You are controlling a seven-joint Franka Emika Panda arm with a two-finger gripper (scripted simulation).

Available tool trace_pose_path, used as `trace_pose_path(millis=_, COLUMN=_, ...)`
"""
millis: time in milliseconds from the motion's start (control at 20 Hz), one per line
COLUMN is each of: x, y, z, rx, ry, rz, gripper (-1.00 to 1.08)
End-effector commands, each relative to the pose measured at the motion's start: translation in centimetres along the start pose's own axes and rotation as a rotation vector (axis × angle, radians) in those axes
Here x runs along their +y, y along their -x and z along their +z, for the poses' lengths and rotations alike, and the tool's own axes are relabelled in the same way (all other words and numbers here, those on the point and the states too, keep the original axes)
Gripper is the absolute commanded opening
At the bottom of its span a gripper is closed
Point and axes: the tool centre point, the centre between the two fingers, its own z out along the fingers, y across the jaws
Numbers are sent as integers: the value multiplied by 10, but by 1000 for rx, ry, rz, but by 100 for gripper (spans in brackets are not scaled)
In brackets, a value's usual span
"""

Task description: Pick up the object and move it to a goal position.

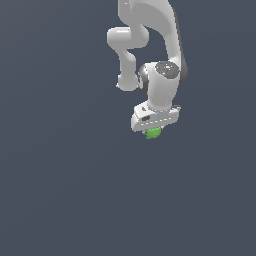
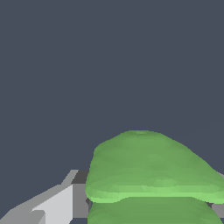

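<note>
The object (image 1: 153, 133) is a small bright green lumpy item, poking out just beneath the white hand of the arm in the exterior view. My gripper (image 1: 152, 129) sits directly over it, and the hand hides the fingers there. In the wrist view the object (image 2: 148, 166) looms large and close, filling the gap between the fingers. A grey finger (image 2: 57, 204) presses against one of its sides, and a sliver of the other finger shows at the opposite edge. The gripper (image 2: 151, 205) is shut on the object.
The white arm (image 1: 150, 30) reaches down from the upper part of the exterior view. Around it there is only a plain dark grey-blue surface (image 1: 60, 190), with no other objects or edges showing.
</note>
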Motion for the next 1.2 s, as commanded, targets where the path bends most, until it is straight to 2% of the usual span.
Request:
trace_pose_path(millis=0, x=-10, y=6, z=-25, rx=1, ry=0, rz=0, gripper=-100)
trace_pose_path(millis=650, x=-55, y=33, z=-137, rx=1, ry=0, rz=-1, gripper=-100)
trace_pose_path(millis=1150, x=-68, y=39, z=-171, rx=1, ry=-1, rz=-1, gripper=-100)
